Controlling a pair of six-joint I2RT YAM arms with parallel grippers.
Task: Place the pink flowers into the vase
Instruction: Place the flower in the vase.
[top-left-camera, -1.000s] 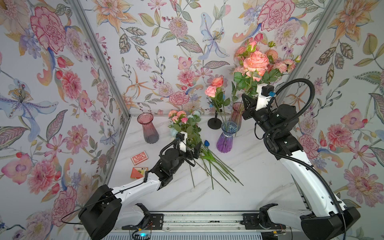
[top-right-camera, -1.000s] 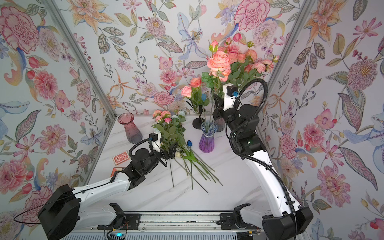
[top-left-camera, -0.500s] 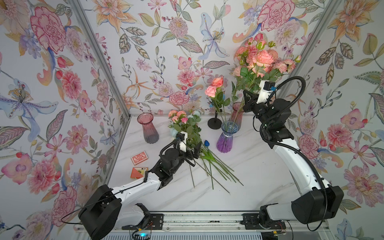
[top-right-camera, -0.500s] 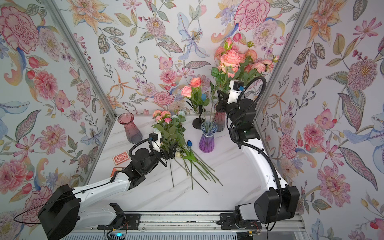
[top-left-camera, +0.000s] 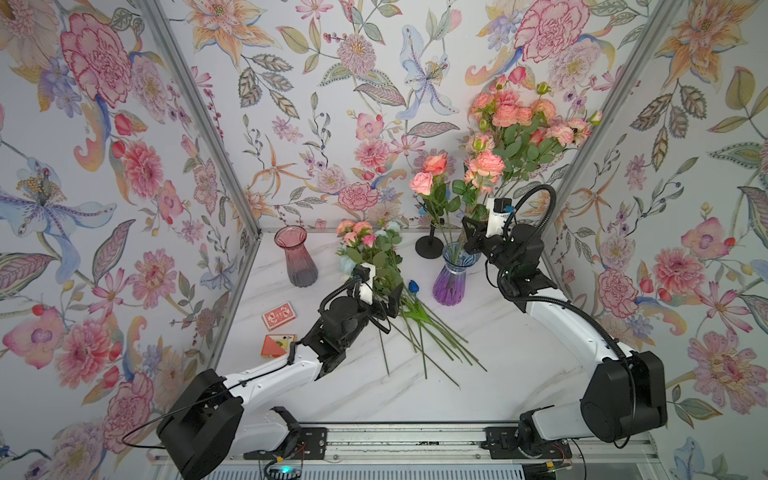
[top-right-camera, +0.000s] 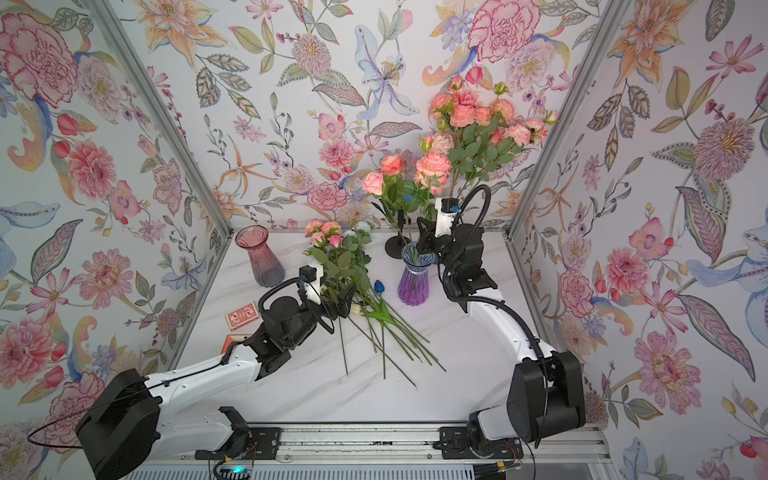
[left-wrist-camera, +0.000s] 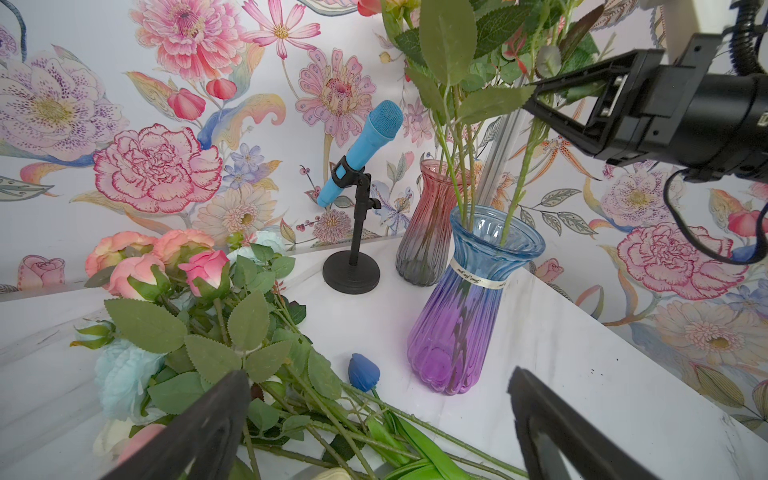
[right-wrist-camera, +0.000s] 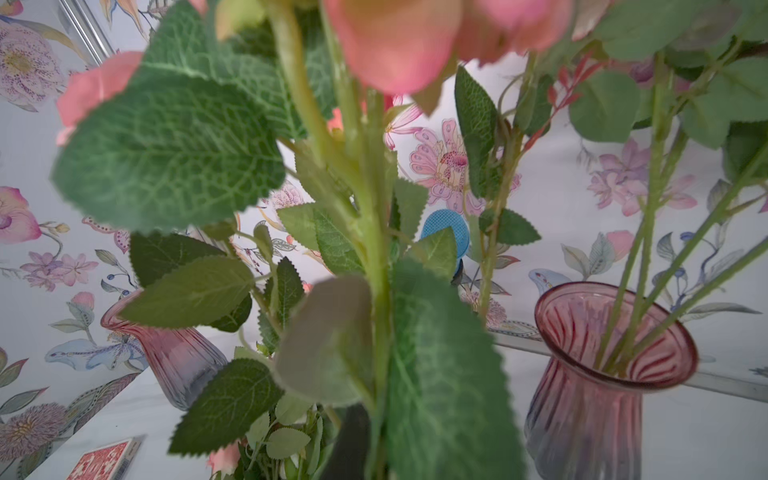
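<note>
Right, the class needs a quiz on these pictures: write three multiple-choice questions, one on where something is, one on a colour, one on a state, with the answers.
1. Where is the blue tulip relative to the blue-and-purple vase?
A. standing inside it
B. lying on the table beside it
C. balanced across its rim

2. The microphone on the black stand is:
A. blue
B. red
C. yellow

3. The right gripper is:
A. open and empty
B. lying flat on the table
C. shut on a pink flower stem

Answers:
1 B: the tulip lies on the marble by the vase's foot.
2 A: its body and head are blue.
3 C: the jaws pinch a green stem above the vase.
</note>
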